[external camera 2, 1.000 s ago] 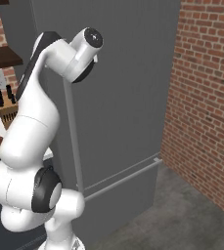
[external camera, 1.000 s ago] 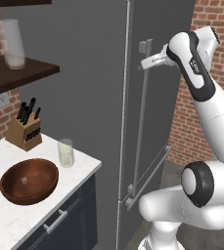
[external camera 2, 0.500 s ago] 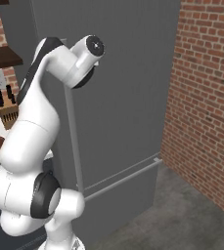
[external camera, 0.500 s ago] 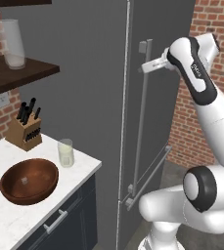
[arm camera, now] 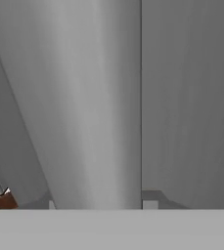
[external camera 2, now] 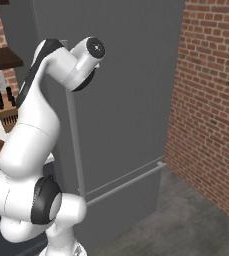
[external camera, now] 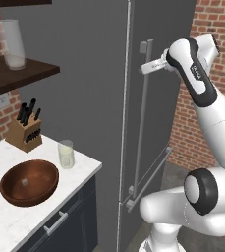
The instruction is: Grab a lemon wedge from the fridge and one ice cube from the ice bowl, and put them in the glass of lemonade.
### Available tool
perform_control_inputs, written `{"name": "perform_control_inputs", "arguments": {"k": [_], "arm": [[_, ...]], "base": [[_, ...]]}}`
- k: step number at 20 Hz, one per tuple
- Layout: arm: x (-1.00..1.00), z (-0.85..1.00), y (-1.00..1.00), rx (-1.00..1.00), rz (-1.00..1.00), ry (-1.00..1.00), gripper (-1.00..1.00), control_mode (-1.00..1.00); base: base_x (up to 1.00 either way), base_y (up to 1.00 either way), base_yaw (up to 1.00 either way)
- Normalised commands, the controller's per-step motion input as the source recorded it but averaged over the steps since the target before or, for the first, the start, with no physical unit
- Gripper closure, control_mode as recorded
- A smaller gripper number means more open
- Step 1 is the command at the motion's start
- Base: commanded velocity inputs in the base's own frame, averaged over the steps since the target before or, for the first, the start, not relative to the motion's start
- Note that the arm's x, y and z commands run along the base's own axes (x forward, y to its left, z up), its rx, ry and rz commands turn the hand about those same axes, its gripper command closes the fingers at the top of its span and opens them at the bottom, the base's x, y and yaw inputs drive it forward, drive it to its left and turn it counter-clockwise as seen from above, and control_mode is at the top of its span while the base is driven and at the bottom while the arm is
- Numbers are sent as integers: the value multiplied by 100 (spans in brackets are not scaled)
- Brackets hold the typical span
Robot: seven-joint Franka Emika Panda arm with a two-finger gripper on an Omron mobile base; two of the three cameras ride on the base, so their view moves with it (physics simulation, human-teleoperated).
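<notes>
Fingers of the white arm's two-finger gripper (external camera: 149, 66) reach the top of the long light-grey vertical bar handle (external camera: 142, 118) on the tall dark grey fridge (external camera: 99, 83), whose doors are closed; whether they clasp it or stand apart I cannot tell. From the hand camera, the handle (arm camera: 96, 102) looms as a broad pale column, very close. Left base view most fully takes in the white counter (external camera: 6, 221), with the wide reddish-brown wooden ice bowl (external camera: 29, 181), the short clear glass of lemonade (external camera: 66, 154) just beside it, and a wooden knife block (external camera: 24, 131). Right base view shows the red brick wall (external camera 2: 208, 100).
</notes>
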Motion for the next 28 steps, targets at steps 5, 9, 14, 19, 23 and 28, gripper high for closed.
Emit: {"name": "perform_control_inputs", "arguments": {"k": [5,9,14,19,23,28], "arm": [[0,0,0,0,0,0,100,-100],[0,-7,0,-3,-3,-3,100,-100],[-2,-2,-20,-5,-16,-12,100,-100],[-9,0,-48,-1,-19,-24,100,-100],[-15,0,-60,0,-17,-27,100,-100],[-1,0,-86,0,-15,-7,100,-100]], "base": [[0,0,0],[0,0,0],[0,0,0],[0,0,0],[0,0,0],[0,0,0]]}}
